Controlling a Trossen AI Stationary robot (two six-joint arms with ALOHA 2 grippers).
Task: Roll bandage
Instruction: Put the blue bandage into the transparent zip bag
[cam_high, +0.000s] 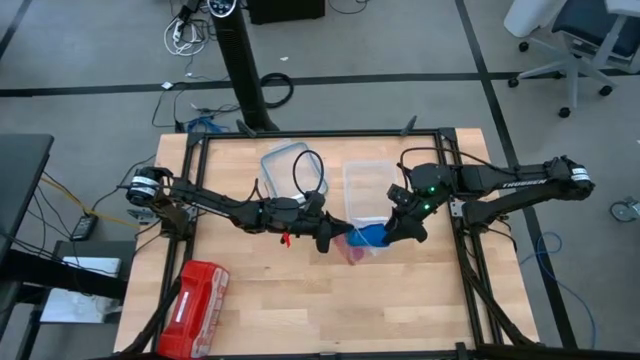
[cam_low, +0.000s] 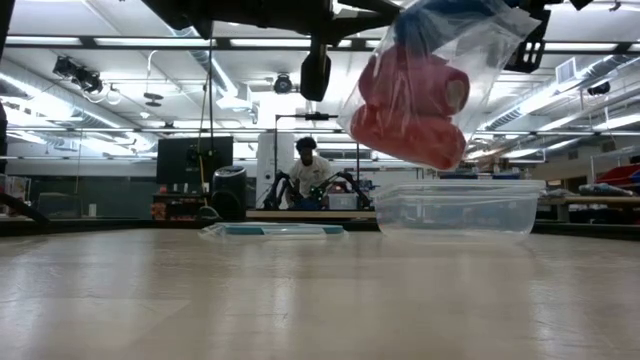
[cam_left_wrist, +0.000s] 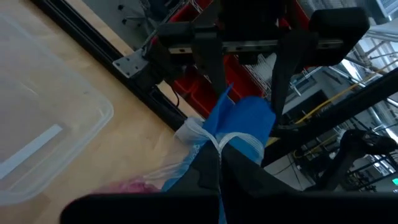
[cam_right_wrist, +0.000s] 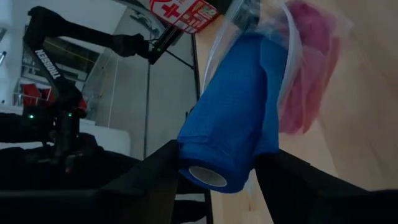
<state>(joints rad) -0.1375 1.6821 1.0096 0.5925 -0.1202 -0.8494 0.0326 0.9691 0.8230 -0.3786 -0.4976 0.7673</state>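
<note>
Nearest the right wrist camera sits the bandage (cam_right_wrist: 233, 112), a bright blue roll with its hollow core end facing the lens, lying between the two dark fingers of the right tool (cam_right_wrist: 214, 171). The fingers stand wide on either side of it; whether they press the roll yet I cannot tell.

From left to right in the high view: a red plastic-wrapped pack (cam_high: 198, 297) lies near the front left of the tabletop (cam_high: 290, 310), well apart from the work. A clear lid (cam_high: 288, 168) lies further back. The left tool (cam_high: 328, 237) is at the middle, closed on the mouth of a clear plastic bag (cam_low: 440, 80) that hangs above the tabletop — the low view shows pink-red rolls (cam_low: 410, 105) sagging in its bottom. Just beside it the right tool meets the blue roll at the bag's opening, in front of a clear container (cam_high: 368, 190).

The bandage looks light and soft, likely to squash and to loosen if pinched at its loose edge. The better hold seems across the middle of the cylinder, gently — the slick bag film could easily slip or get caught in with it.
</note>
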